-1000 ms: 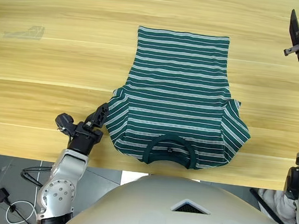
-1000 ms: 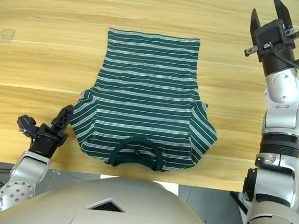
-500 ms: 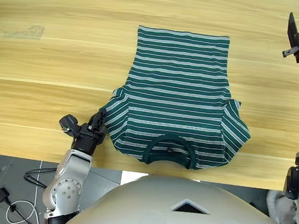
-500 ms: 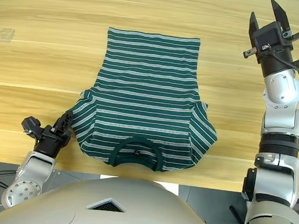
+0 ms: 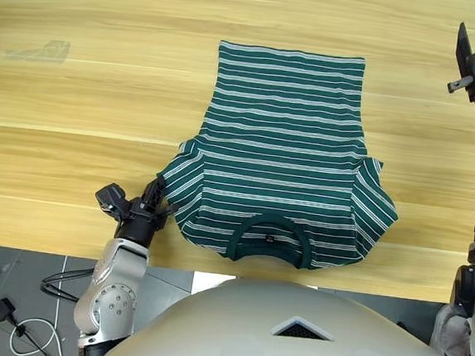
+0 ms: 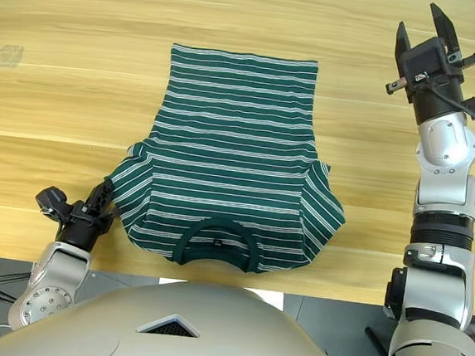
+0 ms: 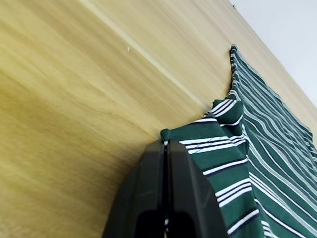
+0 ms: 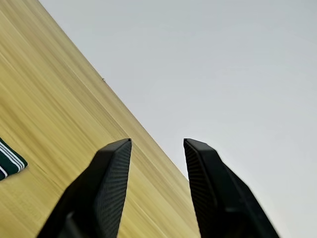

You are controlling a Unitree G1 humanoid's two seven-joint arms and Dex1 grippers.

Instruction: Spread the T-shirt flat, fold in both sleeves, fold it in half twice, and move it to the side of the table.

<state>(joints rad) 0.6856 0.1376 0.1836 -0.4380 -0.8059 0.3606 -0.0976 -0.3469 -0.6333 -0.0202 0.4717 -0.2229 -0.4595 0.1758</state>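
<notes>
T-shirt sleeve fold: keep the crease parallel to the body

Your left claw sits by the near edge of the table, fingers pressed together on the cuff corner of the left sleeve. It looks like a true pinch, though little cloth is caught. Lift just clear of the wood, carry the cuff inward over the chest, and lay the crease along the side seam without dragging the body. The shirt lies mid-table, collar nearest you, long axis running straight away to the hem. Far right, your right claw hangs partly open and empty
</notes>
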